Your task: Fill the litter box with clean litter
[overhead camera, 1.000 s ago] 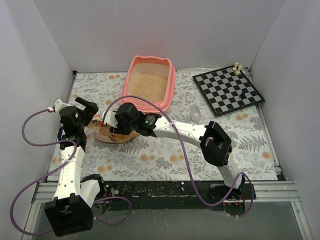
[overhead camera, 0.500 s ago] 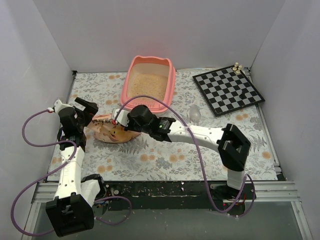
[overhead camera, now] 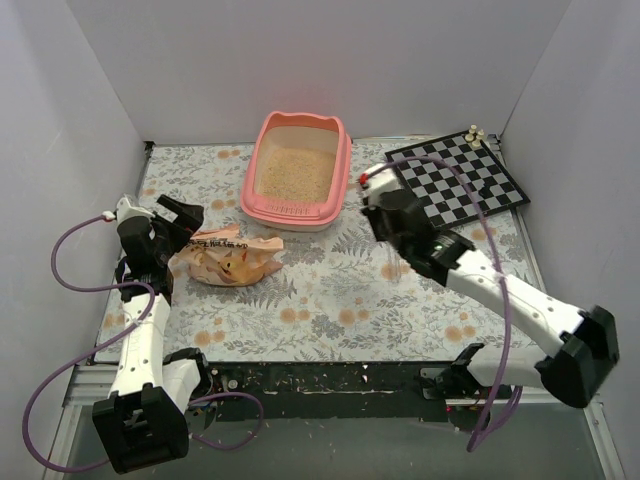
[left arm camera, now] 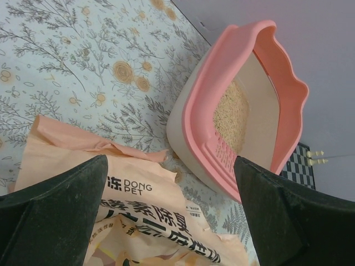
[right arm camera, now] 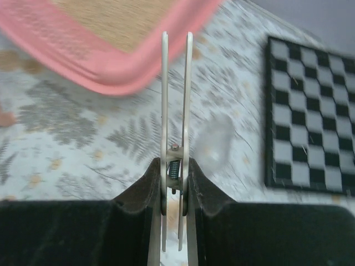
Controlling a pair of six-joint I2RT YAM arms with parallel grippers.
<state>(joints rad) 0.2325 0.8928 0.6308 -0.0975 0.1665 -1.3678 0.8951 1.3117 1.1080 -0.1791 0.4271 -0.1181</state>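
The pink litter box stands at the back middle and holds pale beige litter. It also shows in the left wrist view with litter inside, and in the right wrist view. The orange printed bag lies torn open on the mat, left of centre. My left gripper is open, its jaws wide apart just above the bag's top. My right gripper is shut on a thin white two-bladed spring tool, right of the box's near corner.
The chessboard lies at the back right with small pieces at its far corner. A clear scoop lies blurred on the mat under my right gripper. White walls close in the left, back and right sides.
My right arm has swung away from the bag to the right, carrying the white tool, and now sits between the litter box and the chessboard. The left arm has barely moved.
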